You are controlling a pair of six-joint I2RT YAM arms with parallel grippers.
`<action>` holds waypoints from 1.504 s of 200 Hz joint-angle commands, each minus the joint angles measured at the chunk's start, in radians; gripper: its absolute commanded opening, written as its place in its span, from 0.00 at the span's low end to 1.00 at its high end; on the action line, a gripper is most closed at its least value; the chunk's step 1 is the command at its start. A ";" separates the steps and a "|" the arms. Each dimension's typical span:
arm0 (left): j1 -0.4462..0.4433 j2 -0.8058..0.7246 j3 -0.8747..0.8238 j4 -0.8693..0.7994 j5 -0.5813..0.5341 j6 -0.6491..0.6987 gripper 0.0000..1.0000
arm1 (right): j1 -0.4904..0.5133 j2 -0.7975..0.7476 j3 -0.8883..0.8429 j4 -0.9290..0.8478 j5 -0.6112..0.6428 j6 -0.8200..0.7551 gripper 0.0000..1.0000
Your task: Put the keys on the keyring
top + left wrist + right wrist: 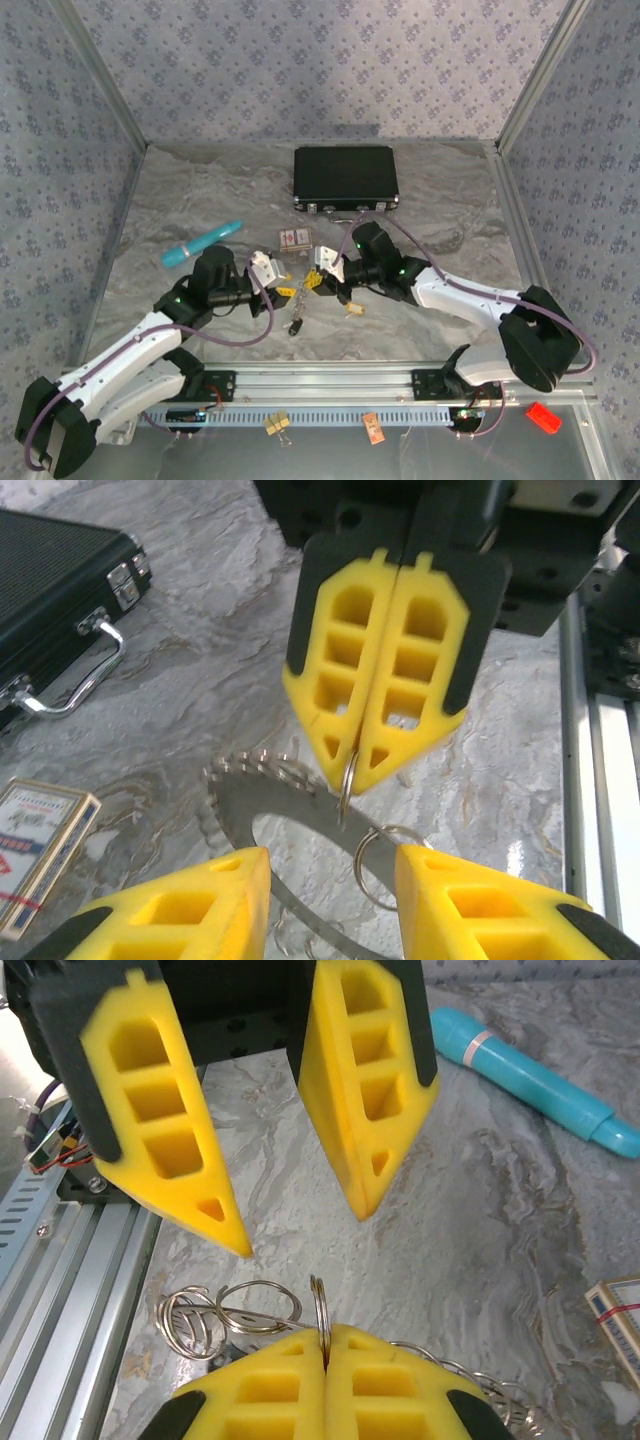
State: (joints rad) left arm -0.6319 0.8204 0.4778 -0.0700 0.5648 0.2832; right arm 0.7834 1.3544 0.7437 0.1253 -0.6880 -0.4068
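The right gripper [325,1345] pinches the keyring [321,1305] upright; the left gripper [298,1228] hangs open, empty; nothing looks threaded on yet.

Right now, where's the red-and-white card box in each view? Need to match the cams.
Top external: card box near centre, just below the black case in the picture.
Left wrist: card box at the bottom-left edge, partly cut off.
Right wrist: card box low at the right edge, partly cut off.
Shared landmark: the right gripper, its yellow fingers shut on the keyring.
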 commanded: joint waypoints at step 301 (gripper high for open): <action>0.007 0.061 0.094 -0.055 0.095 0.080 0.00 | 0.042 0.070 0.157 -0.153 -0.025 -0.084 0.04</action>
State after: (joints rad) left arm -0.6216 0.9157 0.5476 -0.1627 0.6384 0.3805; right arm 0.8112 1.4235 0.8707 -0.0353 -0.7212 -0.4908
